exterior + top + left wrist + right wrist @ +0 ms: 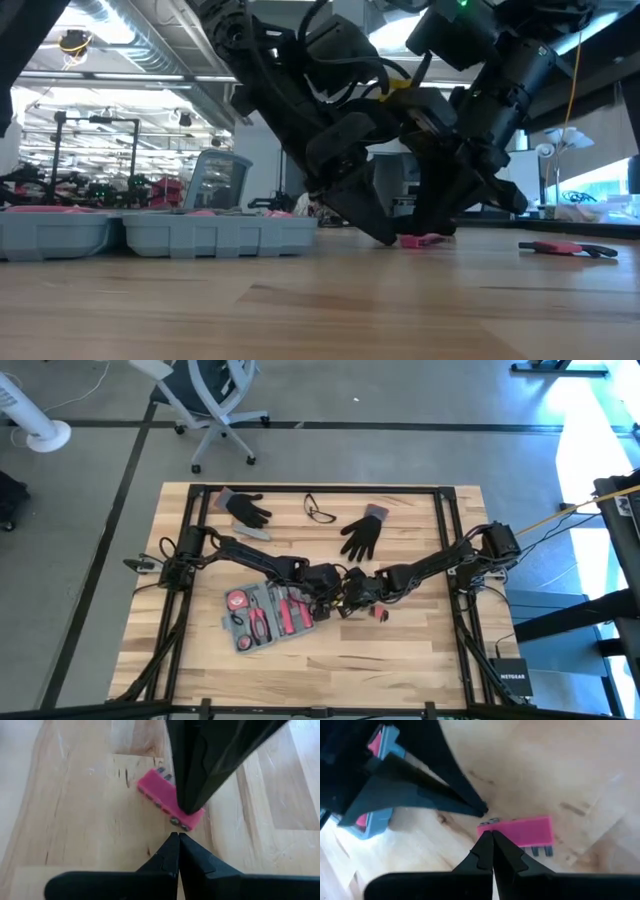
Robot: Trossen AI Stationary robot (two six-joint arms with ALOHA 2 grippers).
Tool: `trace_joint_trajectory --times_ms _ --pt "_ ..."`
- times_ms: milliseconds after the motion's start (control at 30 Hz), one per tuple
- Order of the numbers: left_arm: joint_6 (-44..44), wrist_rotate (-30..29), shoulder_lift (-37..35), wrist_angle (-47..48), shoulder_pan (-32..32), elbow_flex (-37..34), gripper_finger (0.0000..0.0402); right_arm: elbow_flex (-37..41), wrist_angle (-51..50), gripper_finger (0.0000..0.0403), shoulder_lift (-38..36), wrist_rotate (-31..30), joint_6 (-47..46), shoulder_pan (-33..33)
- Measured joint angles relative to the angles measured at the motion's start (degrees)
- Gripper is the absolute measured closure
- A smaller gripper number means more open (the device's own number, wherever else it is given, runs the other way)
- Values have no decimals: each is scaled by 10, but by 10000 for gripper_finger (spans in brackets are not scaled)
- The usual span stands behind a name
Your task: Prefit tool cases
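On table, open tool case (265,616) w/ red-handled tools (283,613).

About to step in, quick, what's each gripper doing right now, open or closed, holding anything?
Left gripper: closed, empty, fingers beside the pink bit holder.
Right gripper: closed, empty, at the same holder.

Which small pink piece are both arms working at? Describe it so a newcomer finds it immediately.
Start at the open blue-grey tool case on the wooden table. Just beside its end the two shut pincers meet, left pincer and right pincer. Between their tips lies a flat pink bit holder with metal ends showing, unlike the pink-handled pliers lying apart.
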State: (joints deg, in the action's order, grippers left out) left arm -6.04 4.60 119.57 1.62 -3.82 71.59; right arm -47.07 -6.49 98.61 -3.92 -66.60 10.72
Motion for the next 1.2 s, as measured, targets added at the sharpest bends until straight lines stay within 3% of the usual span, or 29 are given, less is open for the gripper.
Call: trace_joint_trajectory --times_ms 333,1000,1200 --pt "5 1 -1 -1 1 1 401 1 -23 403 -28 -3 24 -3" --pt "1 0 -1 6 1 1 401 -1 -7 403 9 -16 24 -3" --pt "16 -29 -1 16 13 1 401 -2 -7 403 10 -15 24 -3"
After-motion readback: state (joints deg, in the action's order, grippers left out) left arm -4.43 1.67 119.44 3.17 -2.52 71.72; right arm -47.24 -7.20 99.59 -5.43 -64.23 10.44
